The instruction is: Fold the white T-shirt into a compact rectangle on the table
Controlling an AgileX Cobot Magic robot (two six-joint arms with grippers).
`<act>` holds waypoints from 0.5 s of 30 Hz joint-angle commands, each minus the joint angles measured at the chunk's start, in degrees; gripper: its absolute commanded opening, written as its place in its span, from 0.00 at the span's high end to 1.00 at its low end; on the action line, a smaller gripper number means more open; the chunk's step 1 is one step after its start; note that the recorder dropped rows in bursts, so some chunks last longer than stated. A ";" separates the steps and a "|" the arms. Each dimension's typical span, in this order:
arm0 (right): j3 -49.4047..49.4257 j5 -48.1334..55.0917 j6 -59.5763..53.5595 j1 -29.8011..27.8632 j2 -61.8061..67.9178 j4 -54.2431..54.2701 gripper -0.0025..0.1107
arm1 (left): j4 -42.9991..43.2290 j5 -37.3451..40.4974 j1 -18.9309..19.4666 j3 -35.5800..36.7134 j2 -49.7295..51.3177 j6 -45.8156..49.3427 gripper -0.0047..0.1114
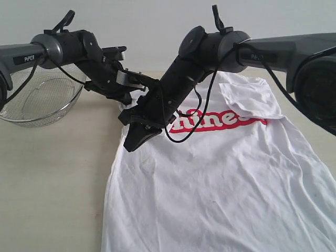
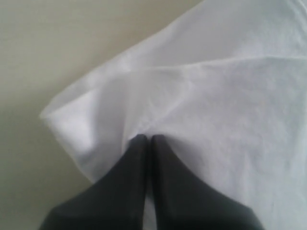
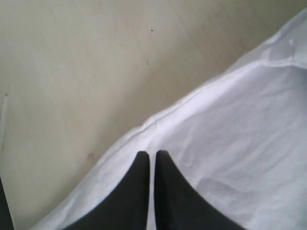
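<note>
The white T-shirt (image 1: 220, 173) lies spread on the table (image 1: 52, 184), red lettering (image 1: 231, 121) face up, with its far right sleeve (image 1: 247, 97) folded inward. My left gripper (image 1: 131, 94) is at the shirt's far left sleeve; in the left wrist view it (image 2: 146, 138) is shut, and creases in the sleeve cloth (image 2: 96, 120) run into its tips. My right gripper (image 1: 130, 146) reaches across to the shirt's left edge. In the right wrist view it (image 3: 152, 153) is shut over the cloth (image 3: 230, 143), just inside the hem (image 3: 158, 117), with no visible pucker.
A steel mesh bowl (image 1: 42, 100) stands at the far left, beside the left arm. Bare tabletop (image 3: 96, 72) runs along the shirt's left side. The right arm (image 1: 178, 79) crosses over the collar area and hides it.
</note>
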 commanded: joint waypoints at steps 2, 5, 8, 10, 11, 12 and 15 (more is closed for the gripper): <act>0.18 0.31 0.00 -0.04 -0.68 0.22 0.98 | 5.33 2.66 0.50 -4.41 1.89 -1.76 0.92; 0.18 0.31 0.00 -0.04 -0.68 0.22 0.98 | 7.40 4.16 0.50 -5.08 2.16 -2.38 0.92; 0.18 0.31 0.00 -0.04 -0.68 -0.04 0.98 | 8.40 4.71 0.50 -5.11 2.16 -3.07 0.92; 0.18 0.31 0.00 -0.04 -0.68 -0.51 0.98 | 8.40 5.95 0.57 -5.65 1.94 -3.23 0.92; 0.18 0.31 0.26 -0.04 -0.68 -1.38 0.98 | 8.23 7.53 0.57 -6.30 1.58 -3.23 0.92; 0.18 0.31 0.51 -0.04 -0.68 -1.83 0.98 | 7.81 8.39 0.46 -6.70 1.21 -3.23 0.92; 0.18 0.31 1.50 -0.04 -0.68 -3.16 0.98 | 4.50 9.11 0.46 -6.83 -0.77 -2.66 0.92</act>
